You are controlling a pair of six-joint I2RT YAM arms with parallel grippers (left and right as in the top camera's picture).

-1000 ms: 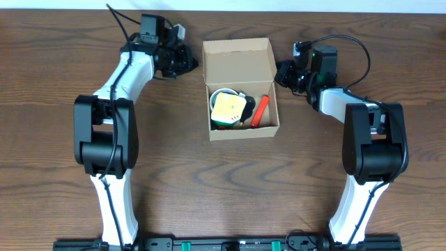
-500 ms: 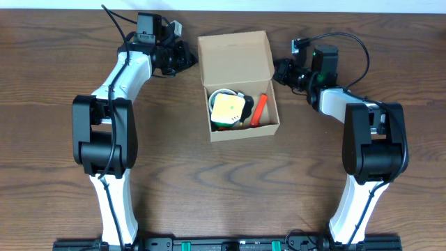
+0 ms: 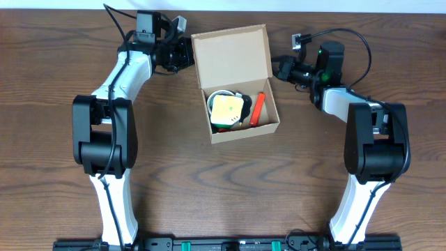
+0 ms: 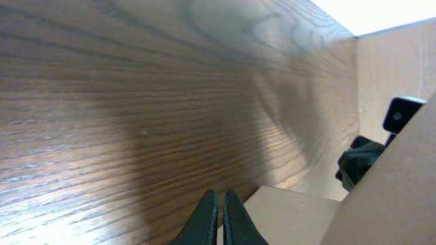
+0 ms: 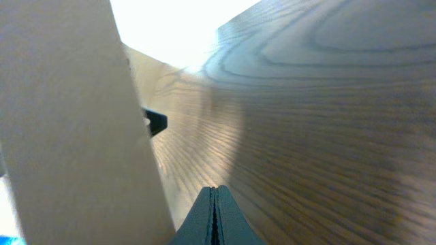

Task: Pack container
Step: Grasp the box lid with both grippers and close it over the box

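The container (image 3: 244, 129) is a tan cardboard box in the middle of the table, its hinged lid (image 3: 230, 59) standing open toward the back. Inside lie a yellow-and-green roll (image 3: 228, 110) and an orange-red piece (image 3: 258, 109). My left gripper (image 3: 189, 56) is shut and empty at the lid's left edge; in the left wrist view its gripper tips (image 4: 219, 199) sit just over a cardboard flap (image 4: 293, 214). My right gripper (image 3: 274, 67) is shut and empty beside the lid's right edge, with the gripper tips (image 5: 215, 194) next to the cardboard wall (image 5: 75, 129).
Dark wood table (image 3: 209, 181) runs all around the box. Both arm bases stand at the front edge, left (image 3: 104, 139) and right (image 3: 373, 146). Cables loop behind the right wrist (image 3: 348, 38).
The lid has lifted and swung toward the left. My left gripper has closed in on its left edge, and the right gripper has shifted slightly back alongside its right edge.
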